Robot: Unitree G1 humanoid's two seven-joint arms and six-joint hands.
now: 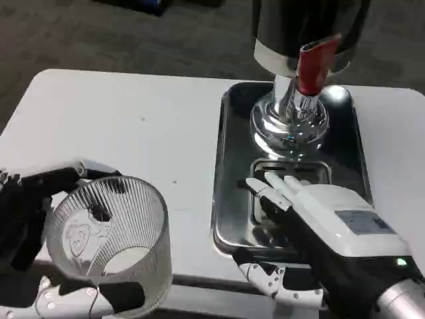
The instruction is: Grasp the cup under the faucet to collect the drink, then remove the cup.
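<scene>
We hold the ribbed clear cup (109, 229) in our left hand (26, 219) at the table's (133, 113) near-left edge, well apart from the red-handled faucet (312, 66), while our right hand (312, 212) rests open-fingered over the metal tray (229, 166), so carrying the cup rightward beneath the spout seems next.

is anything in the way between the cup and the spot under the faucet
Yes. The right hand rests over the drip grate on the steel tray, below the red-handled faucet. The left hand holds the ribbed clear cup off to the tray's left.
</scene>
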